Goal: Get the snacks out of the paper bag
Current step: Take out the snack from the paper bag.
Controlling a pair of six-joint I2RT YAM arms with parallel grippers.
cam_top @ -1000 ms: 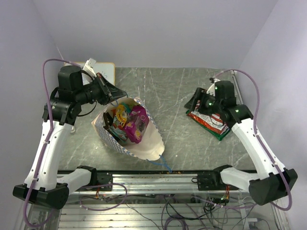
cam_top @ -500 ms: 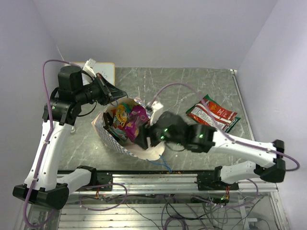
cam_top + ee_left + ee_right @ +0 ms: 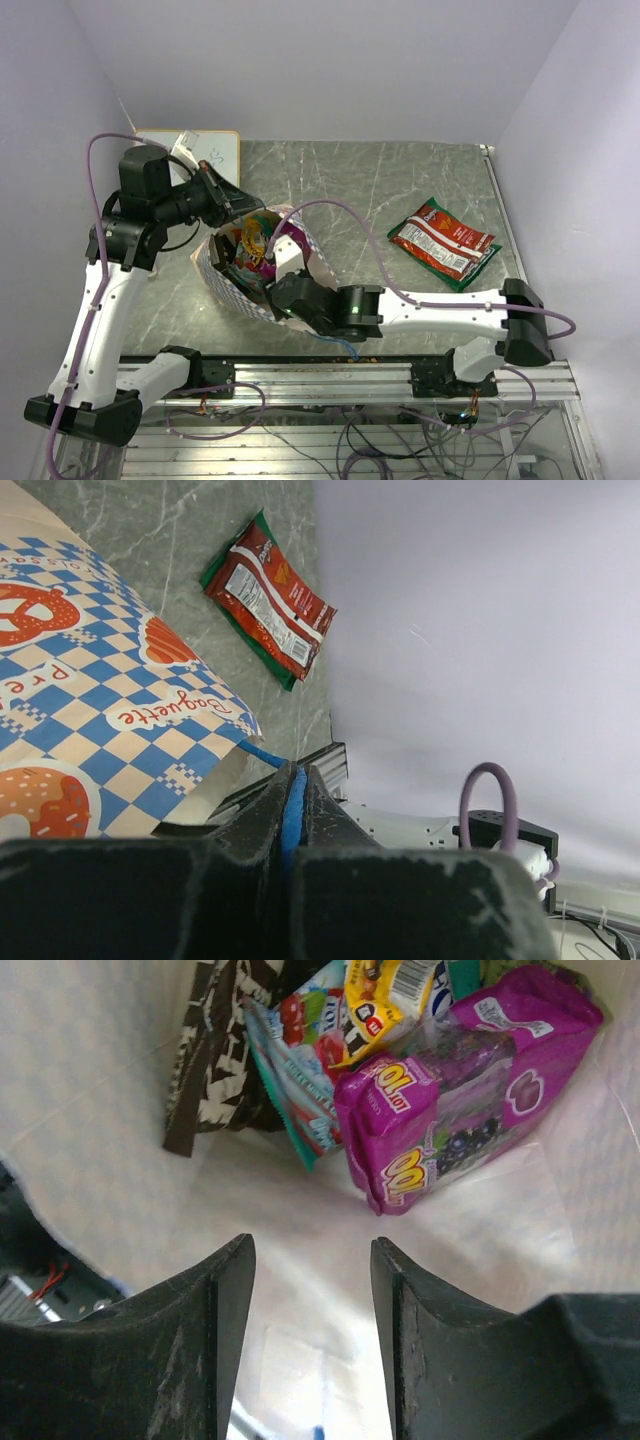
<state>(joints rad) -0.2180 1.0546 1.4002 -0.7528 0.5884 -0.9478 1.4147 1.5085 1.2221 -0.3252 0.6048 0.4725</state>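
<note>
1. Pinching the blue cord handle (image 3: 290, 815) between closed jaws, the left gripper (image 3: 293, 780) is holding up the far-left side of the paper bag (image 3: 222, 287)
2. The bag is sitting left of centre on the table (image 3: 380, 190), its mouth gaping wide
3. The right gripper (image 3: 310, 1250) is sitting inside that mouth, jaws parted and gripping nothing, with bare bag lining between the fingertips
4. The purple packet (image 3: 460, 1110) is lying deeper in the bag, just ahead of the fingers, touching a teal packet (image 3: 300, 1075); a brown packet (image 3: 215, 1055) and a yellow packet (image 3: 390, 1000) are crowding beside them
5. A red-and-green chip bag (image 3: 443, 243) is lying flat on the table, well apart from the paper bag, on the right
</note>
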